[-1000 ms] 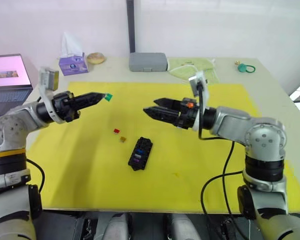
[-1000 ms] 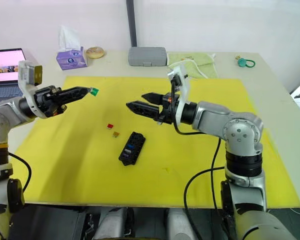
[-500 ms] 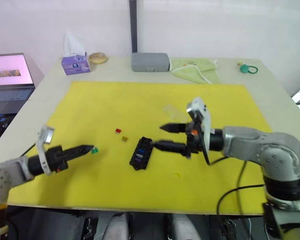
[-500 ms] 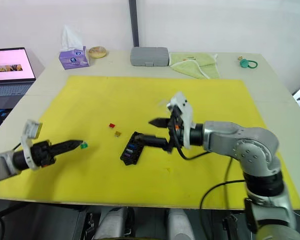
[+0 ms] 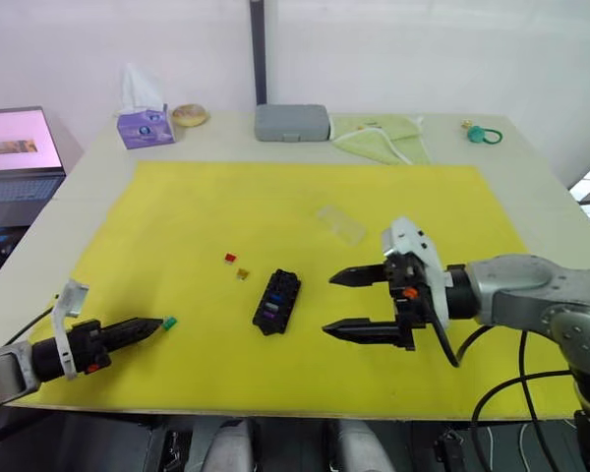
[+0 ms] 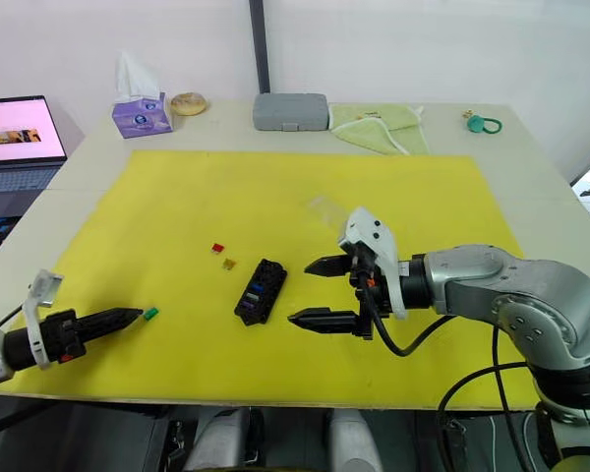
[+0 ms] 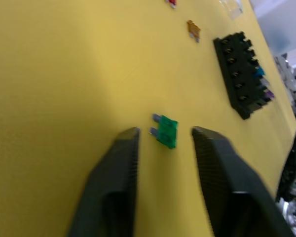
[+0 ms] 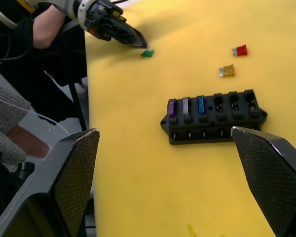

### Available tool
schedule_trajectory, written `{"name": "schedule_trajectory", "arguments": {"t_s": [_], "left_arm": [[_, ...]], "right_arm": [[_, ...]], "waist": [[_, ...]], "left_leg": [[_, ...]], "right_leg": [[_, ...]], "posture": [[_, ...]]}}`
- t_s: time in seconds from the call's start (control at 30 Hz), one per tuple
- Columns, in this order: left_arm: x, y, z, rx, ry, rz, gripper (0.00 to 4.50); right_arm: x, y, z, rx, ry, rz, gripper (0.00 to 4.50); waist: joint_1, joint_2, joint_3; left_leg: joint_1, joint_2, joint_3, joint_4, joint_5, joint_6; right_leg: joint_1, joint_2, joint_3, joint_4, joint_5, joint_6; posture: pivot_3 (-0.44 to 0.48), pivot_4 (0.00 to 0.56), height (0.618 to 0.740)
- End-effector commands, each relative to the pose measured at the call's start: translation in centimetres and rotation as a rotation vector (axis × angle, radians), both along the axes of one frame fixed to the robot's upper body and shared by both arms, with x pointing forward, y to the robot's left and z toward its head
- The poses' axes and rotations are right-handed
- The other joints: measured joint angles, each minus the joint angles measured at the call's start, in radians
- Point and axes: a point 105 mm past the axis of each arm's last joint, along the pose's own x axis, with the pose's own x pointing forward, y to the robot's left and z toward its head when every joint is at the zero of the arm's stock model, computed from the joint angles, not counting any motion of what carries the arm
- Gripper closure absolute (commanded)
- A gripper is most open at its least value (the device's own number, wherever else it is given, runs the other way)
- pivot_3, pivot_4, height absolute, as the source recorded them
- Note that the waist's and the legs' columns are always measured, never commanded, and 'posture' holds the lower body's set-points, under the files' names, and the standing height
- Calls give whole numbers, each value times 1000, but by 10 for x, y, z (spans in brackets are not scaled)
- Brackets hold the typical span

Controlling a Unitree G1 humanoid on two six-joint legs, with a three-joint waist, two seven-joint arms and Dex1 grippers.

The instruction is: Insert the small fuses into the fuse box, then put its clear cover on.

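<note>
the left gripper (image 7: 163,136) is open, its fingers either side of the green fuse (image 7: 166,131) lying flat on the yellow mat (image 5: 275,211); it looks light, stiff and easy to flick, best pinched across its plastic body. the right gripper (image 6: 320,292) is wide open beside the fuse box (image 8: 213,116), which holds three fuses. red fuse (image 8: 240,50) and orange fuse (image 8: 227,70) lie loose; one clear cover (image 5: 340,223) sits beyond.

Illumination is bright, even and diffuse. The yellow mat (image 5: 275,226) shows only faint, soft-edged shadows. The laptop screen (image 5: 15,138), upper left of the head views, glows pale pink. In the left wrist view the near fingers (image 7: 113,197) are blurred; the background remains sharper.
</note>
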Motion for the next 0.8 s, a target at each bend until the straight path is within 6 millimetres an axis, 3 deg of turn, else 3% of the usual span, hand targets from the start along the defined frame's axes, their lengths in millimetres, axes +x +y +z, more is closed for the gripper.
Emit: {"name": "schedule_trajectory", "arguments": {"t_s": [0.03,0.07,0.27,0.4,0.53,0.8], "left_arm": [[-3,5,5,72,-24,-40,541],[-2,6,6,93,-37,-43,66],[38,13,38,261,-182,-232,26],[55,7,44,283,-201,-356,26],[59,-6,40,281,-143,-519,26],[59,-13,37,285,-48,-604,26]], "right_arm": [[3,1,7,18,-46,-7,0],[3,0,7,18,-47,-9,0],[4,0,7,4,-44,13,0],[3,1,8,0,-41,38,0],[3,1,7,-13,-48,36,0],[0,0,3,-13,-43,19,0]], "waist": [[-2,0,0],[-2,0,0],[8,0,0],[-1,0,0],[0,0,0],[2,0,0]], "left_leg": [[0,0,0,0,0,0],[0,0,0,0,0,0],[0,0,0,-1,0,0],[-2,-4,2,-1,0,1],[-6,-5,4,1,-1,2],[-7,-3,0,1,-1,2]], "right_leg": [[0,0,0,0,0,0],[0,-1,0,0,0,0],[0,-2,-2,0,-1,-5],[-1,-1,-2,-3,-1,-4],[-2,3,-1,-6,2,2],[-4,6,-2,-2,2,3]], "posture": [[0,150,737],[0,150,737],[0,150,737],[0,150,737],[0,150,737],[0,150,737]]}}
